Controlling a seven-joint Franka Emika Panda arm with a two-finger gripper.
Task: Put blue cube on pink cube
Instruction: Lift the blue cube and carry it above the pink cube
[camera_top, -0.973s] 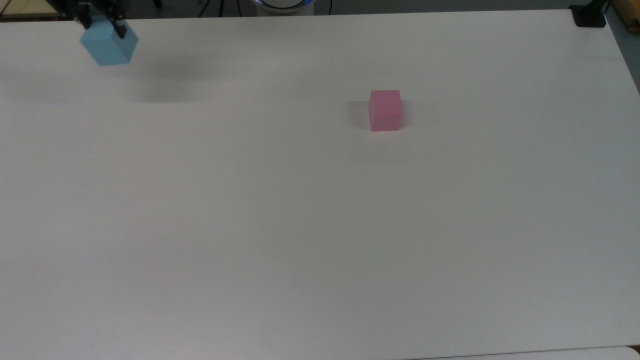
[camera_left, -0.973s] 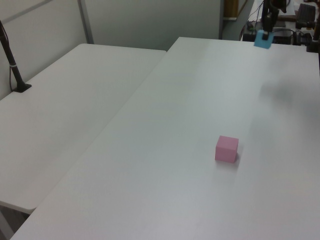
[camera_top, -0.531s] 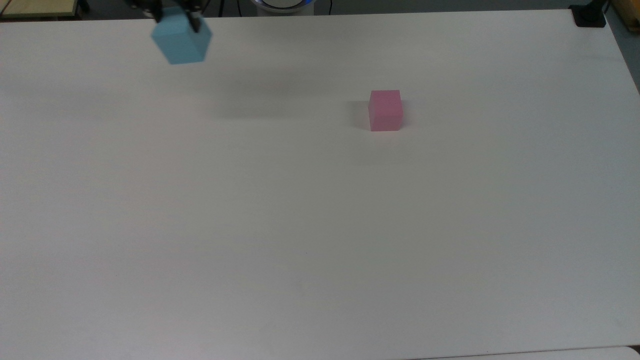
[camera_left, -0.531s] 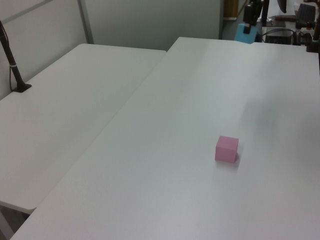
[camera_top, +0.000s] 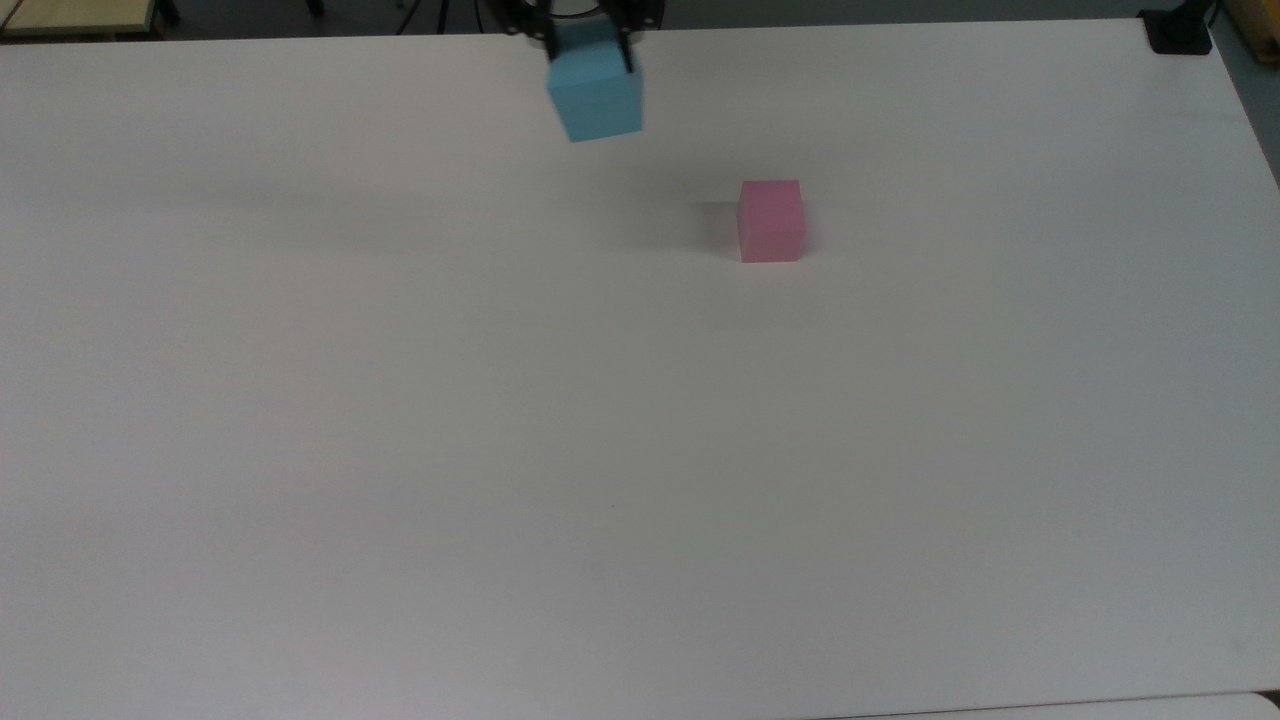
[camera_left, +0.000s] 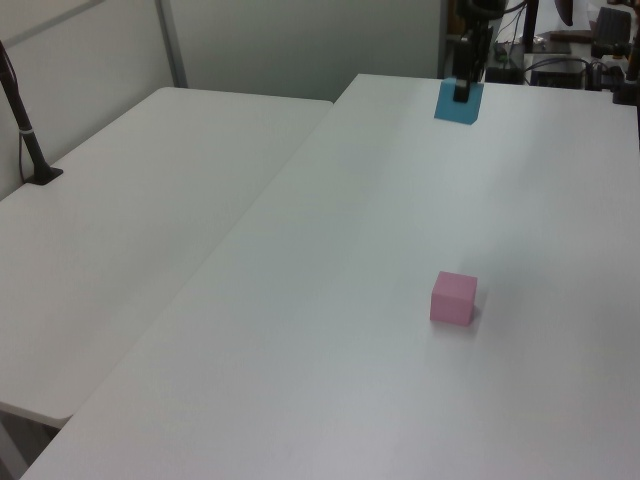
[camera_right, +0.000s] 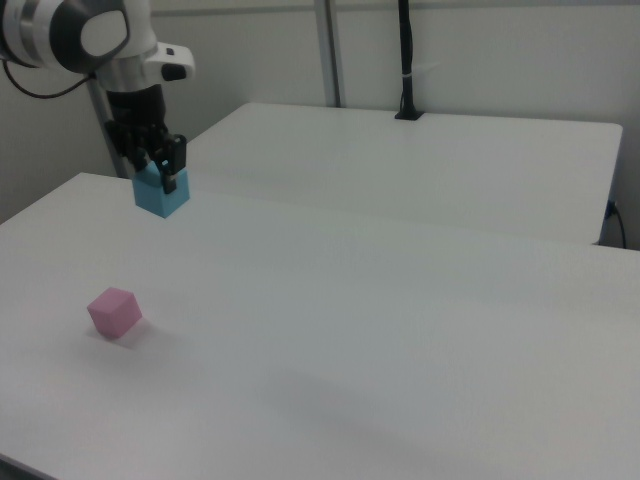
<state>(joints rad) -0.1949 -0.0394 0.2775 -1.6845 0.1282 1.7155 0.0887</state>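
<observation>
In the top view the gripper (camera_top: 590, 45) sits at the far edge of the white table (camera_top: 400, 450), its two dark fingers closed on the upper part of the blue cube (camera_top: 596, 92), which hangs clear of the surface; a second ago this same cube was near the far corner at the top view's left, half a second ago it was about a quarter of the way along that edge, and now it is close to the edge's middle; the pink cube (camera_top: 771, 221) has not shifted, resting flat on the table to the top view's right of the blue cube and a little nearer the camera, the two well apart.

In the left view the gripper (camera_left: 463, 88) holds the blue cube (camera_left: 459, 102) above the far end of the table (camera_left: 330, 330); earlier it hung toward the left view's right side of that end, and it has since travelled leftward; the pink cube (camera_left: 454, 298) stands alone nearer the camera, well apart from it; this view also shows a second white table (camera_left: 130, 230) alongside, with a black post (camera_left: 22, 125) at its edge.

The right view shows the white arm (camera_right: 110, 45) above the gripper (camera_right: 156, 165), fingers clamped on either side of the blue cube (camera_right: 161, 192), plainly lifted off the table (camera_right: 380, 330); the pink cube (camera_right: 115, 311) rests below it, toward the near edge.
</observation>
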